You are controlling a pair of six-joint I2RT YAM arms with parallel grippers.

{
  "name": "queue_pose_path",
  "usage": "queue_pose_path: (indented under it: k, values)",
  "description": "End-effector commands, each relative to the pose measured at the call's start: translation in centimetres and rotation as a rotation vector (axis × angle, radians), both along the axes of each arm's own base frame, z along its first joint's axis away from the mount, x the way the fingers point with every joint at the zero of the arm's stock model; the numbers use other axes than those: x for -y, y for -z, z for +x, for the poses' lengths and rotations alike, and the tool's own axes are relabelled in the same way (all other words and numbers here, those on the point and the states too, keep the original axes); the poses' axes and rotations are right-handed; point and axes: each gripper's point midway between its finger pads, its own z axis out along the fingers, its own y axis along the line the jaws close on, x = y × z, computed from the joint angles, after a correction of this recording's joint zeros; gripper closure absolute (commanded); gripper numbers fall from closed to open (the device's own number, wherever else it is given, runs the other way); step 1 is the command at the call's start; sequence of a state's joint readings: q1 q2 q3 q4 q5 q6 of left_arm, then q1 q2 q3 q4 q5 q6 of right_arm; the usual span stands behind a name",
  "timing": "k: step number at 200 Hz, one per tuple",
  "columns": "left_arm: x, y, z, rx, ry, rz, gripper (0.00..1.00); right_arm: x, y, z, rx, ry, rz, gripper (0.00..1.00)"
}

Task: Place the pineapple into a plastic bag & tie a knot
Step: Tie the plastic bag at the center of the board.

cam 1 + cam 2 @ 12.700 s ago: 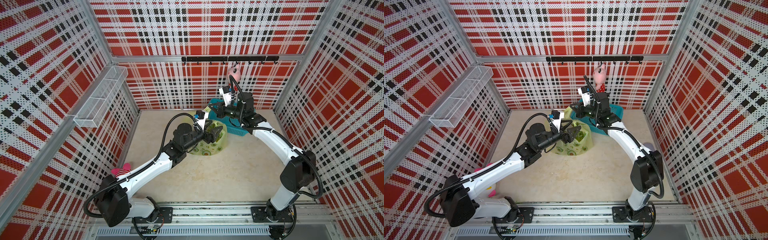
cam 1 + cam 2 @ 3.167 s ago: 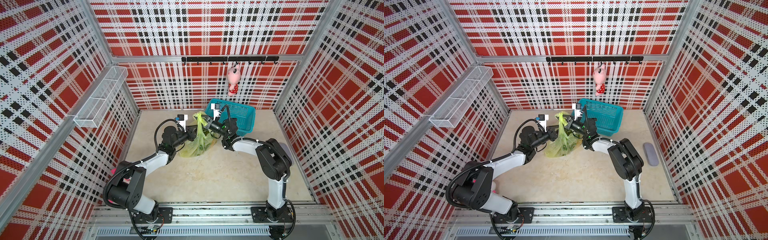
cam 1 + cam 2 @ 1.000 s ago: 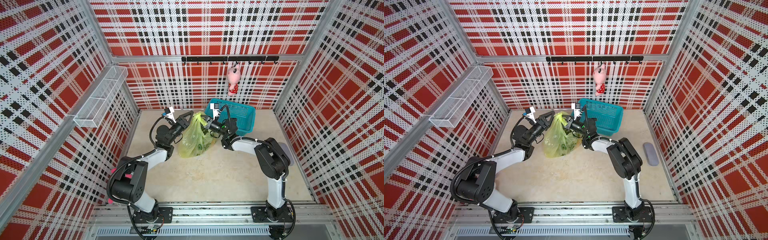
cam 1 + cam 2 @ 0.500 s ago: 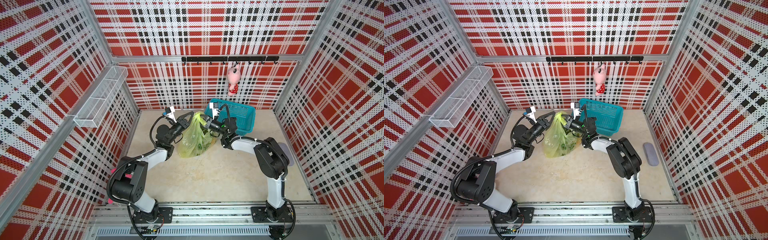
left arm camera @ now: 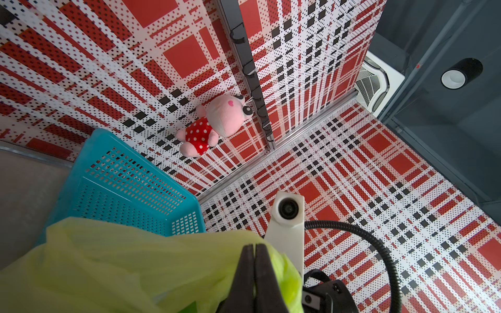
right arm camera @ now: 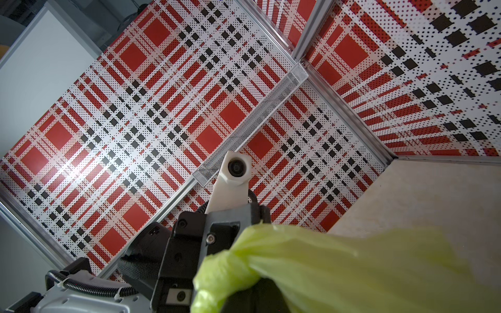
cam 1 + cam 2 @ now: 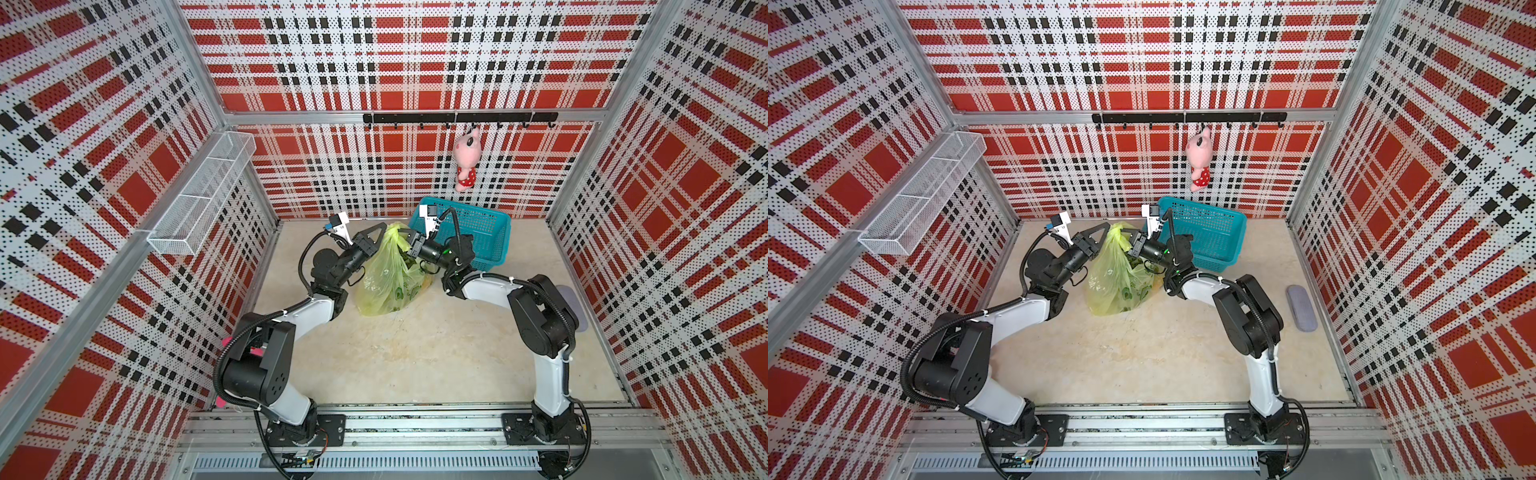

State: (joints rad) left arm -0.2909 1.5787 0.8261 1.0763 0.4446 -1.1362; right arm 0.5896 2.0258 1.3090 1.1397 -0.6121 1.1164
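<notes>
Plastic bag (image 7: 386, 276) (image 7: 1117, 284) stood on the beige table (image 7: 415, 353), toward the back wall, its yellow-green film drawn up into a peak. Dim green shapes showed through the film; could not tell what they were.

Right wrist view: the film narrowed into a tight twisted bunch, the knot (image 6: 222, 271), right at the camera's lower edge.

Left gripper (image 7: 382, 226) (image 7: 1106, 226) sat at the peak of the bag. Left wrist view had its black fingers (image 5: 264, 271) pressed together with only a hairline seam between them, film bulging on either side of the tips. It looked clamped on the bag's top.

Right gripper (image 7: 409, 244) (image 7: 1133, 246) met the bag from the opposite side, a little below the peak. It was closed too, and the knotted strand ran straight into it. The bag hung pulled between the two arms.

Teal basket (image 7: 490, 218) (image 7: 1219, 216) stood just behind the right gripper, against the back wall, close beside the bag; contact unclear.

Above it a pink plush toy (image 7: 465, 162) (image 7: 1200, 166) hung from a black hook rail (image 7: 415, 117). A white mesh shelf (image 7: 199, 199) was fixed to the left wall. A grey oblong pad (image 7: 1301, 307) lay near the right wall, well apart from the bag.
</notes>
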Motion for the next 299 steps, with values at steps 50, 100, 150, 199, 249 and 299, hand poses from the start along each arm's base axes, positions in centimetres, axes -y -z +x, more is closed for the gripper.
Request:
queue_pose_path:
  k: [50, 100, 150, 199, 249, 299]
  values:
    - [-1.2, -4.3, -1.3, 0.16, -0.022, 0.032, 1.0, 2.4, 0.2, -0.4, 0.017, 0.061, -0.004, 0.88]
    - [-1.3, -4.2, -1.2, 0.172, -0.042, 0.069, 1.0, 4.1, 0.7, -1.3, 0.011, 0.118, -0.032, 0.84]
    - [-1.1, -3.7, -1.0, 0.164, -0.04, 0.085, 1.0, 7.5, 1.8, -2.3, -0.056, 0.189, -0.021, 0.66]
    - [-1.1, -3.8, -1.0, 0.168, -0.038, 0.093, 1.0, 8.7, 1.1, -3.1, -0.08, 0.202, -0.004, 0.41]
    - [-1.0, -3.9, -0.9, 0.168, -0.033, 0.095, 1.0, 6.3, 0.9, -2.8, -0.149, 0.079, -0.013, 0.36]
    - [-0.9, -4.1, -1.0, 0.173, -0.028, 0.094, 1.0, 3.9, 1.8, -3.2, -0.179, 0.031, -0.078, 0.38]
